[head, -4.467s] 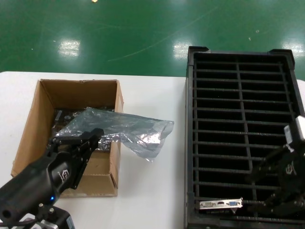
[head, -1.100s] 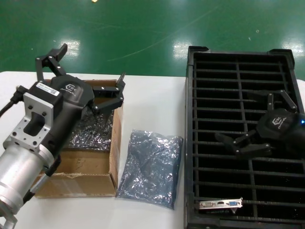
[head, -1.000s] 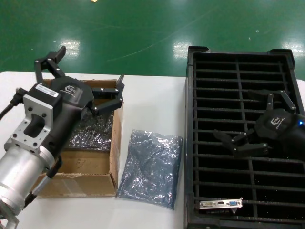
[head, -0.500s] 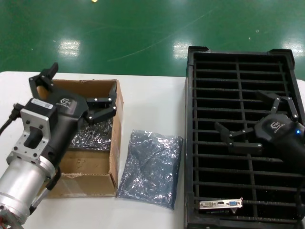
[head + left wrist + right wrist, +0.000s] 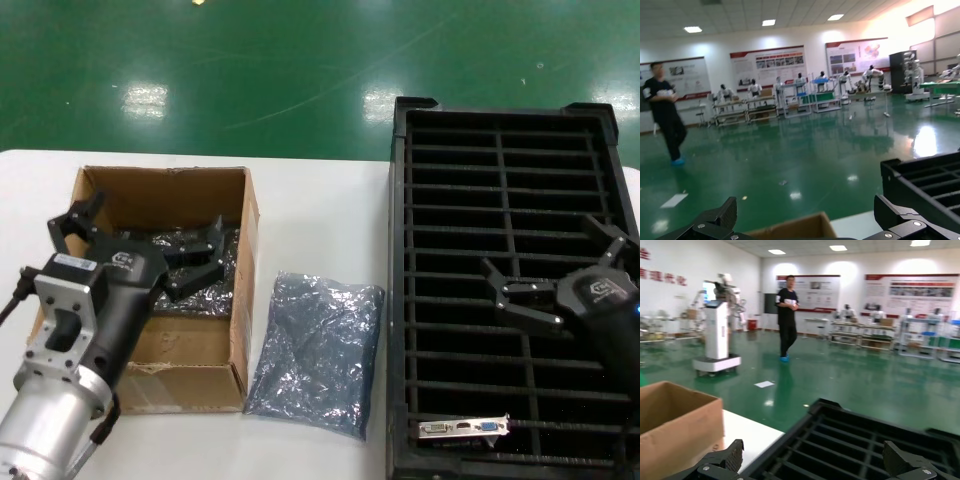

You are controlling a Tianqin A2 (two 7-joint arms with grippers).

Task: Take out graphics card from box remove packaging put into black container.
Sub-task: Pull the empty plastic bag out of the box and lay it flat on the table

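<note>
Wide-fingered left gripper (image 5: 140, 240) over the box (image 5: 240, 300), packaging (image 5: 315, 350) beside; right gripper (image 5: 560, 270) likewise wide above black container (image 5: 400, 300).

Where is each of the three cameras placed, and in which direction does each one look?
Head view: on the robot's head, facing forward and down at the table, box, packaging and black container; both arms show, left gripper over the box, right gripper over the container.
Left wrist view: on the left wrist, facing out level across the hall; its own fingers and the box rim show.
Right wrist view: on the right wrist, facing the hall; its fingers show.
Shared: both wrist views catch the box and container.
</note>
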